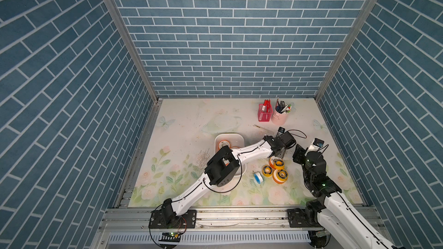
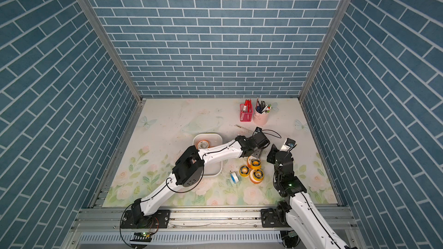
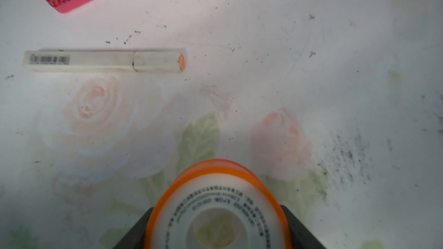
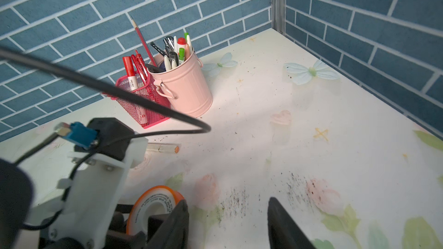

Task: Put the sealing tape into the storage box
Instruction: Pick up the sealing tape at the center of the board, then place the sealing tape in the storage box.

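Observation:
My left gripper [image 3: 217, 226] is shut on one spool of sealing tape [image 3: 217, 209], white-faced with orange flanges, a dark finger [image 3: 134, 231] pressed on each side. In both top views this spool [image 1: 276, 163] [image 2: 254, 163] is right of the storage box. The white storage box [image 1: 229, 136] [image 2: 207, 135] lies under my left forearm and holds an orange spool [image 1: 224, 144]. More orange and yellow spools [image 1: 266, 170] [image 1: 281, 176] and a blue one [image 1: 258, 177] lie nearby. My right gripper [image 4: 229, 221] stands open and empty just right of the held spool.
A red mesh pen basket [image 1: 265, 113] and a pink pen cup [image 1: 279, 117] stand at the back right. A clear flat pen case [image 3: 105, 59] lies on the mat between them and my left gripper. Blue brick walls close in three sides.

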Motion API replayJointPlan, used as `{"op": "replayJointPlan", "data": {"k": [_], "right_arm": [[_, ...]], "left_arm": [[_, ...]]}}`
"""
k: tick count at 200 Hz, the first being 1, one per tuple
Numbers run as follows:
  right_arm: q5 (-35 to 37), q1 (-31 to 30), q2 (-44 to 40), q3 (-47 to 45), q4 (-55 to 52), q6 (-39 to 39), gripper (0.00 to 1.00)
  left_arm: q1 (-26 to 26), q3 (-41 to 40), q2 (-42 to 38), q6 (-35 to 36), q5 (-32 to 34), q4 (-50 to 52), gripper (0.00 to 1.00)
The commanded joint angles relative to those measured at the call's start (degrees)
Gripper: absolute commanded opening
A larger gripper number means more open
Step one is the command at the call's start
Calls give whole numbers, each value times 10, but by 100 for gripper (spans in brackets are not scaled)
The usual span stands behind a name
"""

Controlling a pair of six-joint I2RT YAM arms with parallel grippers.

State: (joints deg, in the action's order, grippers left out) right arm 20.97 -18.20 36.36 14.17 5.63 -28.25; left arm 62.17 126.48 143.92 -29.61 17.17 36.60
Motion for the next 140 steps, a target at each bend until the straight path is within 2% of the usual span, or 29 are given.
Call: {"op": "replayJointPlan", "data": {"k": [1, 27, 52, 140], "right_arm": [[-3, 3, -2, -5, 13, 3, 53], [-6, 3, -1, -6, 14, 3, 53], [-11, 3, 0, -7, 17, 4, 53], [-22, 3, 12, -9, 26, 6, 52]], "left_arm": [[2, -18, -65, 13, 23, 4, 59], [0, -59, -117, 16, 33, 7, 57], [-3, -133, -190, 12, 32, -1, 56], [-15, -572, -526, -26, -4, -66, 56]]}}
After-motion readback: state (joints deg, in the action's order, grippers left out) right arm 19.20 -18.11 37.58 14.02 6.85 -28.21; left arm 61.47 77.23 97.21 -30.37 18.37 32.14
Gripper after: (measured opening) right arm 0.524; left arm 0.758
